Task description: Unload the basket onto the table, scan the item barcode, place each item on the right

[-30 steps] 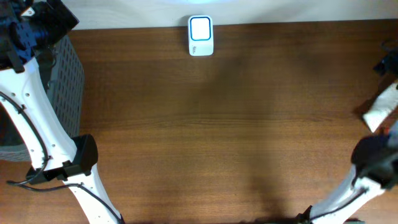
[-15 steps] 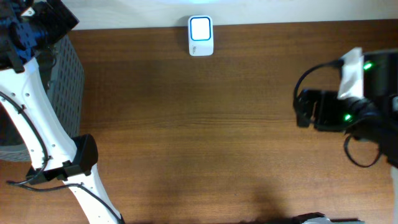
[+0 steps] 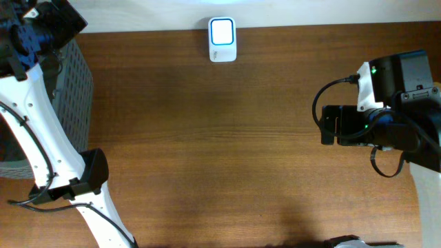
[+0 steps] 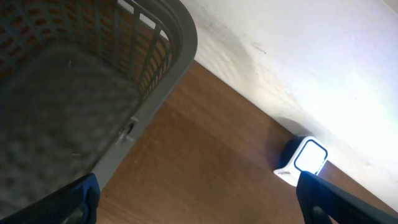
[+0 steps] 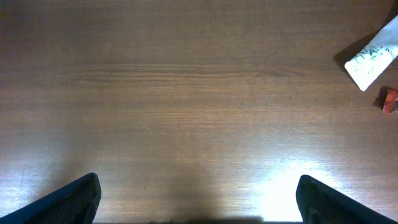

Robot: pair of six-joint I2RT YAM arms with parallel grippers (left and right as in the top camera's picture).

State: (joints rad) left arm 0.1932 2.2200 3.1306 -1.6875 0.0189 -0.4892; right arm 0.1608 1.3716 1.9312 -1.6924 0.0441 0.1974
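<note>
Basket: a grey slatted basket stands at the left end of the worktop. The left wrist view looks into it and shows its dim grey floor and barred wall.
Left claw: the left claw hangs over the basket's near rim. Its jaws are spread as wide as they go, one dark fingertip in each lower corner of the view. It holds nothing and touches nothing.
Right claw: the right claw hangs above bare wood on the right side of the worktop, jaws fully spread, with nothing between them.
Item: a white pouch with green print lies flat on the wood at the far right of the right wrist view, well apart from that claw. No barcode can be made out on it.
Beside it: a small red thing lies near the pouch at the frame's edge, too cut off to name.
Scanner: the white barcode scanner stands at the worktop's back edge, mid-width, its screen lit.
Between: open wood lies between the scanner and both claws.
Behind: a pale wall.
</note>
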